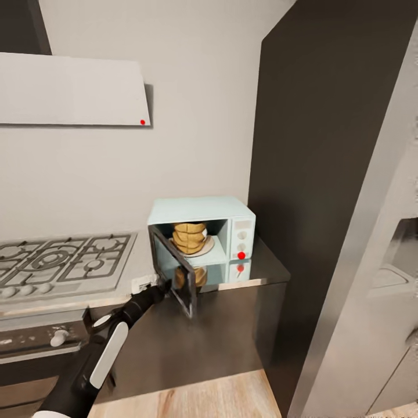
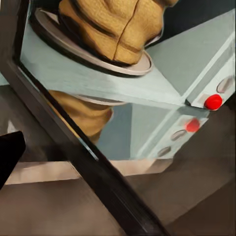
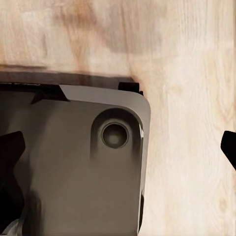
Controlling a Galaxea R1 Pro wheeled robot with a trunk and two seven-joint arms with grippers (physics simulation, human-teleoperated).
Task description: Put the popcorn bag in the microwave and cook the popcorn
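Note:
The pale mint-blue microwave (image 1: 200, 209) stands on the grey countertop (image 1: 270, 264) with its dark glass door (image 1: 174, 270) swung open toward me. The tan popcorn bag (image 1: 189, 237) sits upright on the round plate inside the cavity, and the glossy worktop mirrors it. Up close, the bag (image 2: 118, 29) rests on the plate (image 2: 142, 66), beside the red dot (image 2: 213, 102). My left gripper (image 1: 164, 285) is at the door's free edge, open; one black finger (image 2: 10, 157) shows. No popcorn kernels are visible. My right gripper (image 3: 120, 152) hangs open over the floor.
A gas hob (image 1: 64, 261) lies left of the microwave, above a black oven (image 1: 40, 342). A tall dark cabinet (image 1: 325, 145) walls in the right side, with a grey unit (image 1: 371, 261) nearer. Below the right gripper are my base (image 3: 73, 172) and wood floor (image 3: 187, 73).

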